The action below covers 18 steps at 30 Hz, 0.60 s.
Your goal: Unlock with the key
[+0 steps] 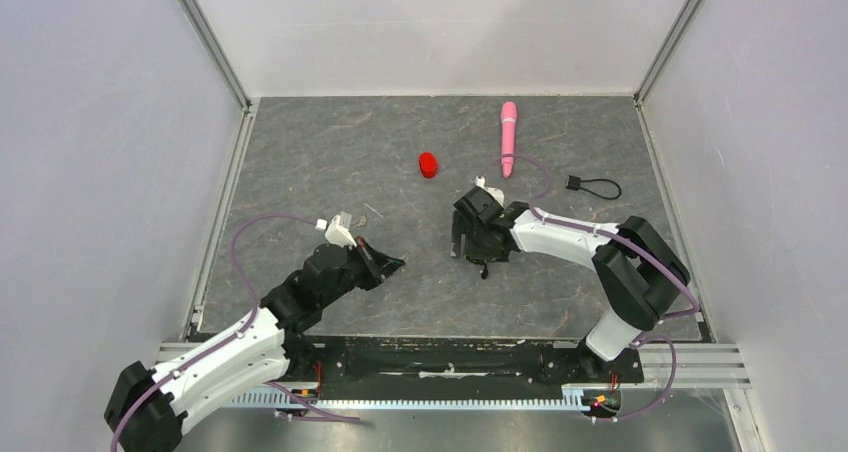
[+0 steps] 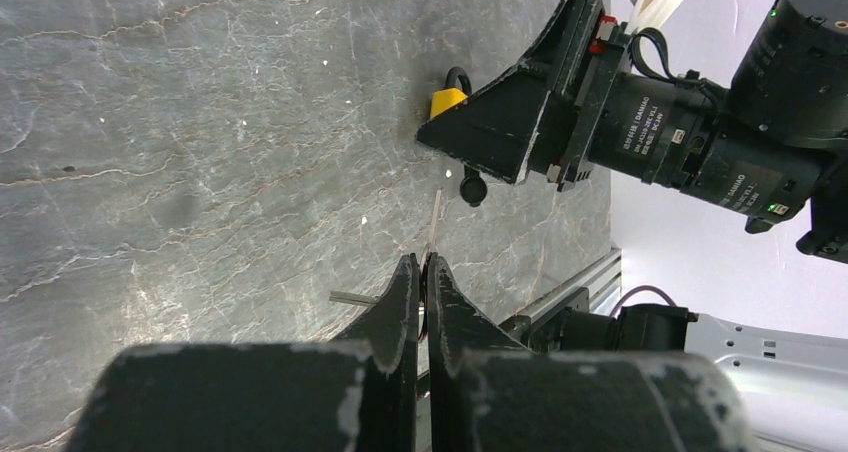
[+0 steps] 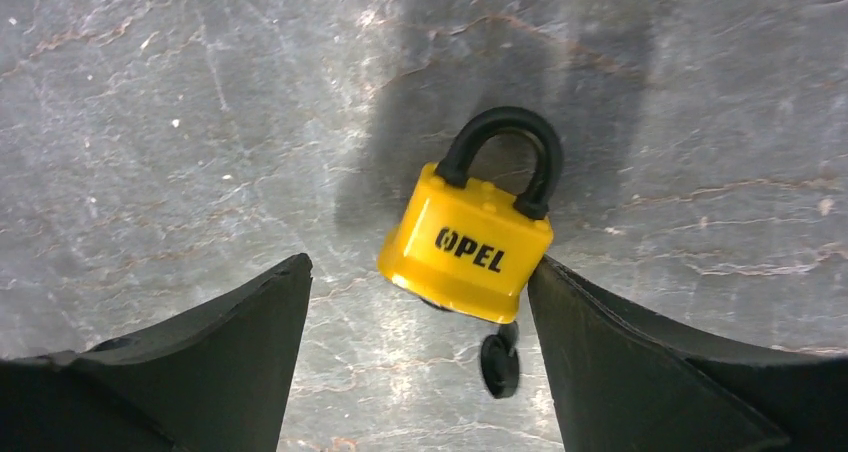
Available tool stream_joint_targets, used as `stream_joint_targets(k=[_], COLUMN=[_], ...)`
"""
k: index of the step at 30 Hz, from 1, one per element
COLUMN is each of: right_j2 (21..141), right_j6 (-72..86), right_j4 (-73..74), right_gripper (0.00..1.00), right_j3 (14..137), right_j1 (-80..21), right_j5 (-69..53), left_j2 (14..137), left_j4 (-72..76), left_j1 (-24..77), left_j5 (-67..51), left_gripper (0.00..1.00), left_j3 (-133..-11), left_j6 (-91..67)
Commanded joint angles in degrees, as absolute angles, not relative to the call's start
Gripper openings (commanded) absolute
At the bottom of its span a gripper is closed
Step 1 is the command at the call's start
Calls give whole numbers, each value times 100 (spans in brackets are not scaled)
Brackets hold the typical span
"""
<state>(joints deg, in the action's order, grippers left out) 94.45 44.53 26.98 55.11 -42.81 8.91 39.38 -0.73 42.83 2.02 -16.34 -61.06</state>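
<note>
Two roles — your right gripper (image 3: 420,272) gapes astride the mid-frame padlock (image 3: 470,247), likely to steady it; left gripper (image 2: 422,264) pinches the key (image 2: 435,222), aimed.

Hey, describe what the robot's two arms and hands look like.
Both the left arm and right arm have white shells with bulky black joints and a purple cable looping along each. The left hand and right hand have black wedge-shaped fingers, scuffed at the edges. White printed labels mark the right wrist.

This was a robot laboratory cell: plain white walls (image 1: 90,122) on aluminium frame posts (image 1: 208,34) closed in a grey stone-patterned table (image 1: 320,162), and a left arm (image 1: 230,352) and a right arm (image 1: 570,237) stood bolted to a metal rail (image 1: 440,357) at its near edge.
</note>
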Motion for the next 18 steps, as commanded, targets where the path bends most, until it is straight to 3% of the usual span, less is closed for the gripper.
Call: stream_joint_targets(k=[1, 11, 18], right_j2=[9397, 8410, 7537], right_j6=[4763, 3759, 2468], right_j4=[2468, 1923, 1711], right_gripper=[82, 79, 65], right_j3=[5701, 5167, 4527], right_j1=[-4443, -4457, -3642], right_j5=[639, 485, 573], left_j2=[3761, 3730, 3816], left_j4=[83, 44, 108], left_j1=[4263, 4263, 4263], left_j5=[251, 229, 181], left_gripper=[2, 2, 2], left_j3=[-1543, -1564, -1590], left_j6=[-6192, -6221, -6249])
